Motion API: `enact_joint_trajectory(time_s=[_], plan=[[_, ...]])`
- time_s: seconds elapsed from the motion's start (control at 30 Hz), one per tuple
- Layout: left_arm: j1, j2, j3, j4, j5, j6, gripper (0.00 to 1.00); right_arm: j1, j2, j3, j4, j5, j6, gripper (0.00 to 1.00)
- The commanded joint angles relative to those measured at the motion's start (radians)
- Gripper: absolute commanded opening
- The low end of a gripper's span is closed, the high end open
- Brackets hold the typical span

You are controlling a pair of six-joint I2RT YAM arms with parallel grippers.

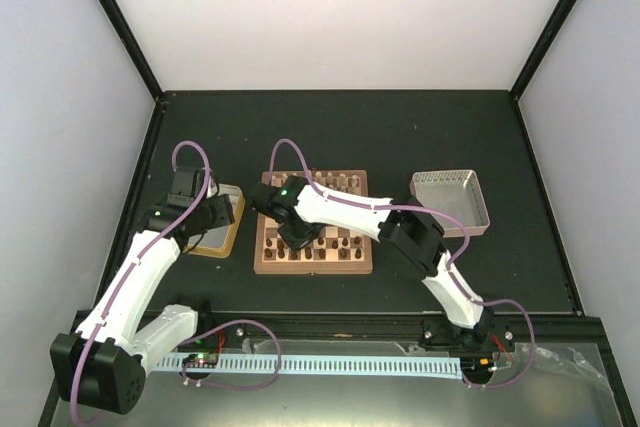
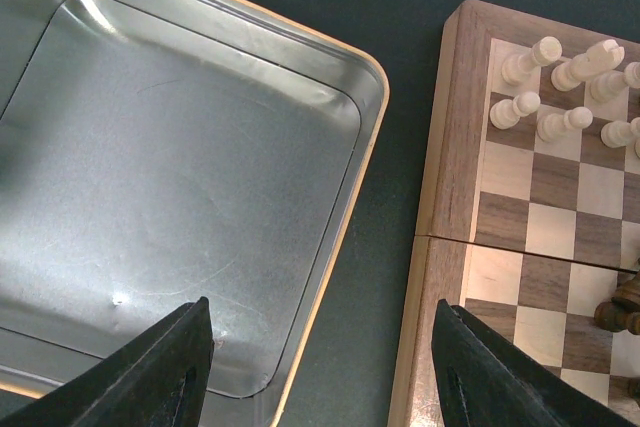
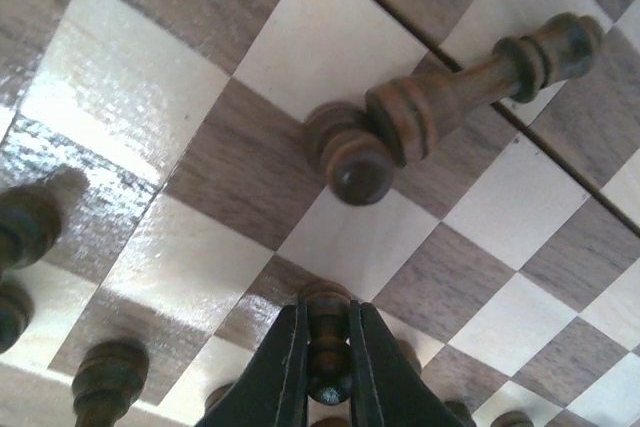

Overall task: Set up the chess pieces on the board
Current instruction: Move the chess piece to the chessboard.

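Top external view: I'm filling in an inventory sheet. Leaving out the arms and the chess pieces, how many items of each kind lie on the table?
Chessboard: 1
Gold-rimmed tray: 1
Grey box: 1
Total: 3

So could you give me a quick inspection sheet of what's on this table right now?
Surface: dark table, no spills seen.
Job's things: board holds pale chess pieces standing in rows; one toppled dark piece, others upright.
Clutter: gold-rimmed tray left of the board, grey box right.
Hands: left hand open above the tray's rim, holding nothing; right hand shut on a small dark piece.
Cables: purple cables in loose loops.
Surroundings: white walls, black frame.
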Motion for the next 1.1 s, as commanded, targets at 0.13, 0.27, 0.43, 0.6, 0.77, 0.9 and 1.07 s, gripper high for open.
enact_joint_trajectory(time_s=[0.13,0.27,0.43,0.6,0.77,0.9,1.07], plan=[[0.008,-0.016,0.037,-0.005,0.006,-0.001,0.62,-0.003,-0.055,-0.014,0.017,-0.077,-0.023,0.05],[0.008,-0.016,0.037,-0.005,0.007,0.000,0.62,-0.003,-0.053,-0.011,0.013,-0.079,-0.024,0.07],[0.007,-0.016,0.037,-0.004,0.009,0.001,0.62,-0.003,-0.037,0.021,-0.019,-0.072,-0.011,0.14],[0.007,-0.017,0.036,-0.002,0.013,0.000,0.62,-0.015,-0.050,0.059,-0.036,-0.049,0.022,0.23],[0.008,-0.015,0.026,0.012,0.045,0.006,0.65,-0.044,-0.114,0.047,0.018,-0.068,0.055,0.25],[0.008,0.002,0.005,0.062,0.203,0.056,0.66,-0.084,-0.209,-0.062,0.131,-0.088,0.098,0.26],[-0.017,0.052,-0.010,0.136,0.462,0.161,0.66,-0.168,-0.361,-0.305,0.323,-0.122,0.174,0.26]])
